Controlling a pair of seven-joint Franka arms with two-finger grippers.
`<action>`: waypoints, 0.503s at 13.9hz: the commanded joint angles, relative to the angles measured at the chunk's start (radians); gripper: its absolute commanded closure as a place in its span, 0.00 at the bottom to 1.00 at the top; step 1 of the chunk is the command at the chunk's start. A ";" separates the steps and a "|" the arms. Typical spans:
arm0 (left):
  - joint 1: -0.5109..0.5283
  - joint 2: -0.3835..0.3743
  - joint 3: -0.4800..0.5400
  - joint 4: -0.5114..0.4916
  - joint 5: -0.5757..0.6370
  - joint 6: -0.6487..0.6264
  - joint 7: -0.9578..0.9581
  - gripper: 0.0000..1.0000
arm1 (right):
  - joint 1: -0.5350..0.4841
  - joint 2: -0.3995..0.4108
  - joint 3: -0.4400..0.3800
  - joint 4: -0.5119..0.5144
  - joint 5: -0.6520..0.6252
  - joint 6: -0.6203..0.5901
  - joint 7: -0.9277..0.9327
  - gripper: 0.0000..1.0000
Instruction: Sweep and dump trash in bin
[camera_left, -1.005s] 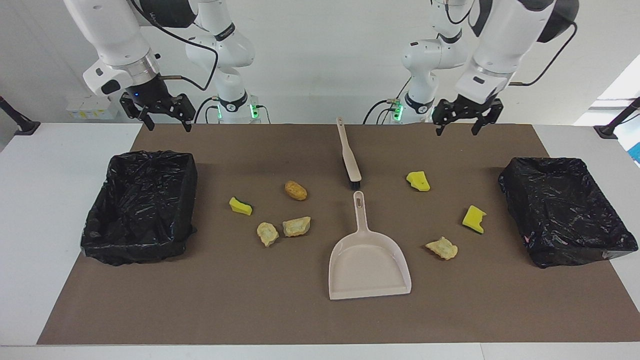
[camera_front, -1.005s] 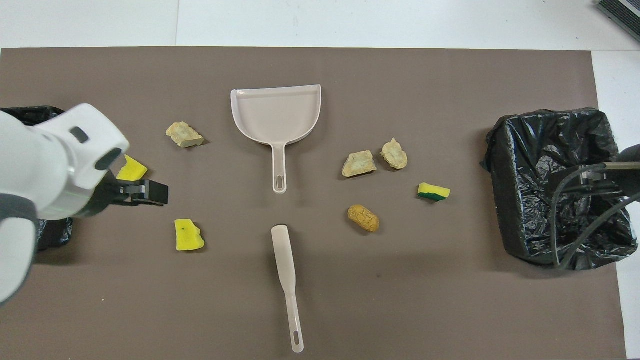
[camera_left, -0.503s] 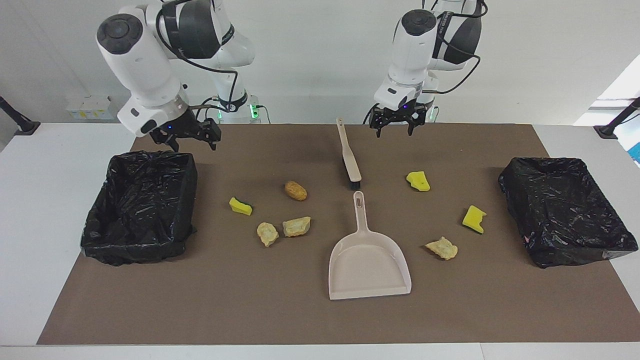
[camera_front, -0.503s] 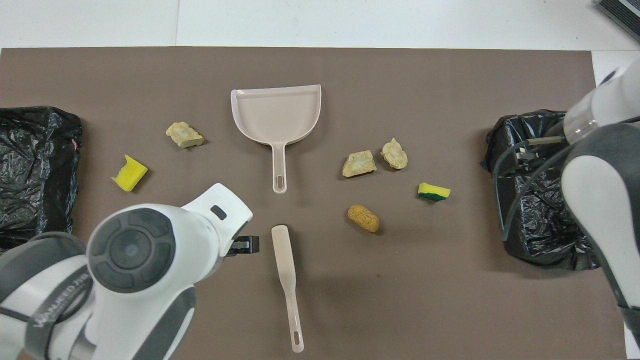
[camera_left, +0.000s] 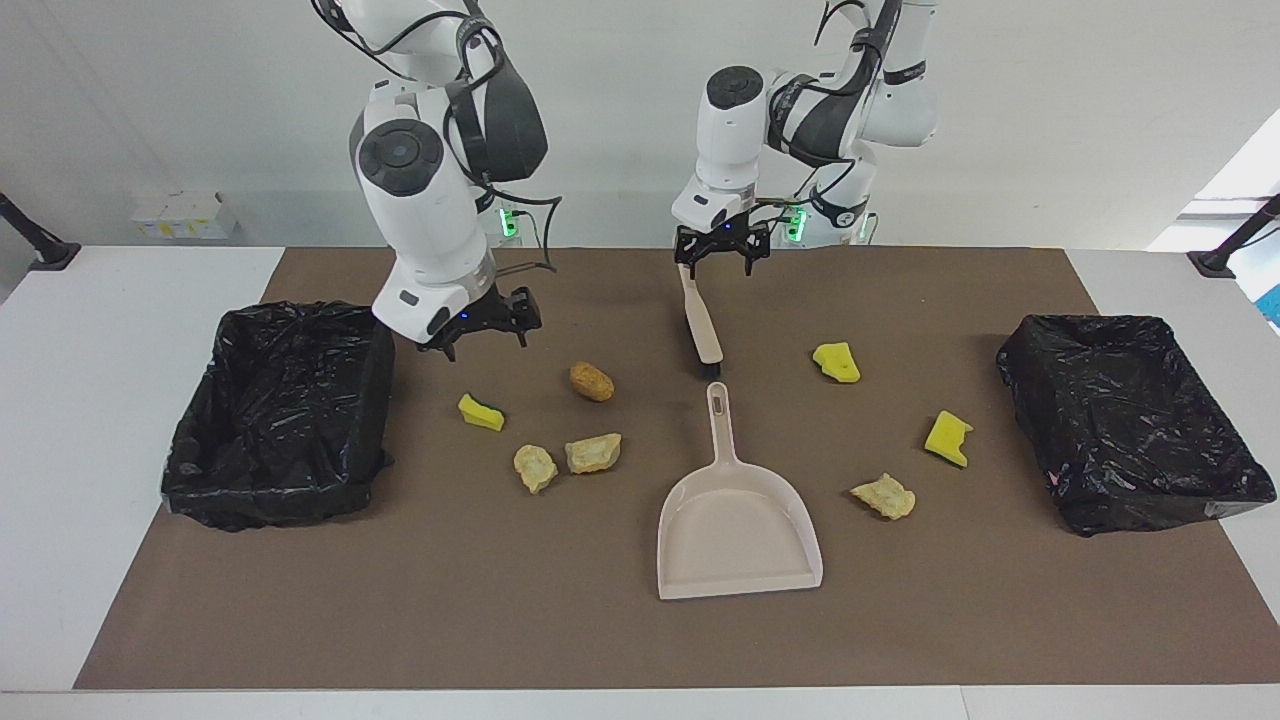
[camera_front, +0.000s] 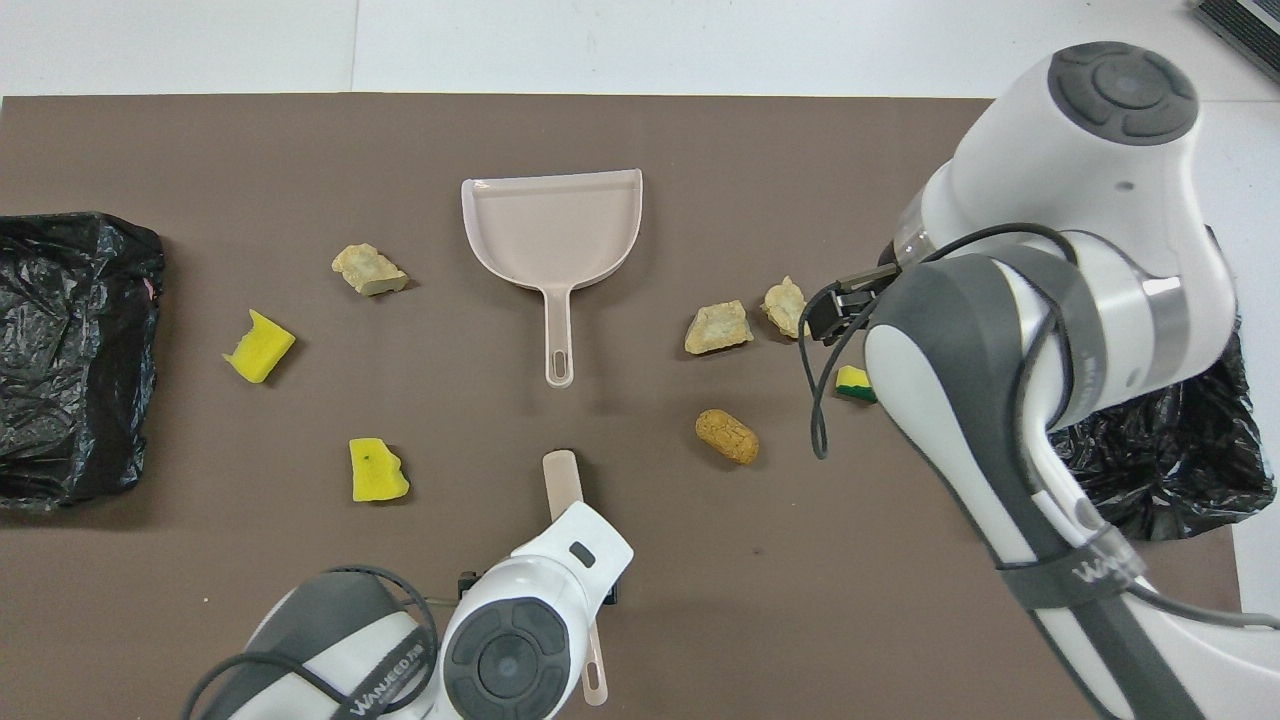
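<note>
worktop (camera_left: 620, 640): covered with a brown mat, and everything we care about sits on it.

bins: two black-bagged bins, one at the right arm's end (camera_left: 280, 410) and one at the left arm's end (camera_left: 1130, 420). We figure one per side so either arm can dump without a long reach.

dustpan (camera_left: 735, 520): flat in the middle, mouth pointing away from the robots and handle toward them, so we reckon it's easy for either arm to take. Nobody is touching it yet.

brush (camera_left: 700, 320): lies in line with the dustpan handle, nearer the robots, bristle end next to the handle tip.

left gripper (camera_left: 722, 262): right over the thin end of the brush handle, jaws spread wide and pointing down. Looks to us like it's lining up to take the brush, but we don't see a grip yet.

right gripper (camera_left: 478, 335): up in the air over the mat between its bin and the brown lump, jaws apart and holding nothing. The dustpan is well apart from it toward the middle.

trash: seven bits, all loose on the mat, none swept. Four are just below and beside the right jaws: a green-backed sponge wedge (camera_left: 481, 413), a brown lump (camera_left: 592, 381) and two pale lumps (camera_left: 535, 467) (camera_left: 593, 453). Three are out toward the left arm's end: two yellow wedges (camera_left: 837, 362) (camera_left: 948, 438) and one pale lump (camera_left: 884, 496).
</note>
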 joint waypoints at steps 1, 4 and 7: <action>-0.067 0.005 0.019 -0.066 -0.026 0.071 -0.025 0.00 | 0.026 0.013 0.001 -0.050 0.024 0.074 -0.013 0.00; -0.103 0.037 0.019 -0.095 -0.060 0.122 -0.025 0.00 | 0.039 0.003 0.001 -0.095 0.024 0.114 -0.013 0.00; -0.115 0.039 0.019 -0.114 -0.077 0.139 -0.023 0.00 | 0.040 0.000 0.001 -0.103 0.024 0.118 -0.021 0.00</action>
